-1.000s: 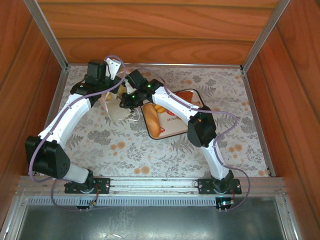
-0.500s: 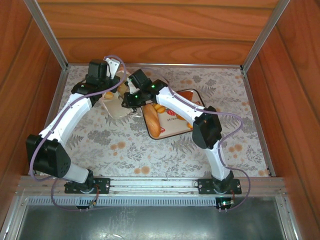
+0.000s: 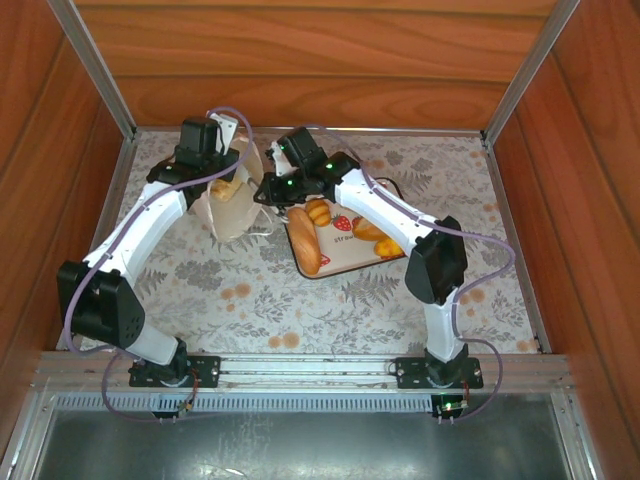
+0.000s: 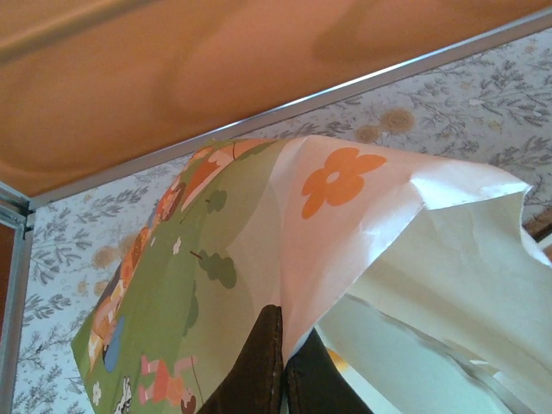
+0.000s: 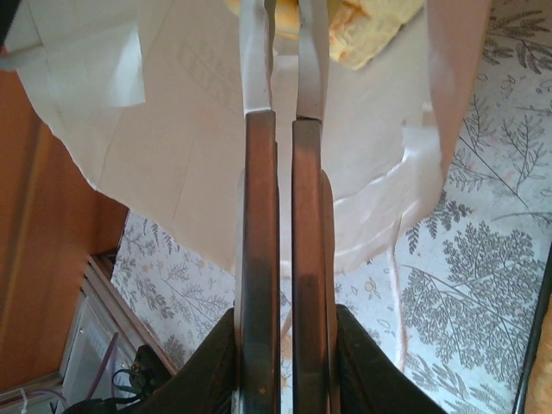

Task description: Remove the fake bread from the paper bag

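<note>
While the left gripper (image 4: 283, 349) is clamped on the rim of the paper bag (image 3: 236, 208) and holds its mouth up and open, the right gripper (image 5: 285, 39) pokes a pair of tongs into that mouth from the tray side, jaws squeezed almost together. Left wrist view: two dark fingers (image 4: 259, 371) pinch the paper edge. The printed outside of the bag (green field, orange flower) is on one side of them, the plain white inside on the other. Right wrist view: both long arms of the tongs run straight into the white bag, with only a sliver of gap between them. A pale yellow piece of bread (image 5: 366, 30) lies just right of the tong ends, deep in the bag. The tips run off the top edge of that frame, so I can't tell whether anything is pinched between them. From above: the bag sits on the flowered table (image 3: 250, 290) toward the far left, just beside the tray (image 3: 345, 262), and leans a little. Something yellowish shows at its mouth, probably the same piece. The tray carries bread that is out of the bag: a long loaf (image 3: 306, 240) along its left side, a round bun (image 3: 320, 212) near its far edge, and another orange piece (image 3: 372, 232) partly under the right arm. Wooden walls (image 3: 300, 60) box in the table on three sides.
</note>
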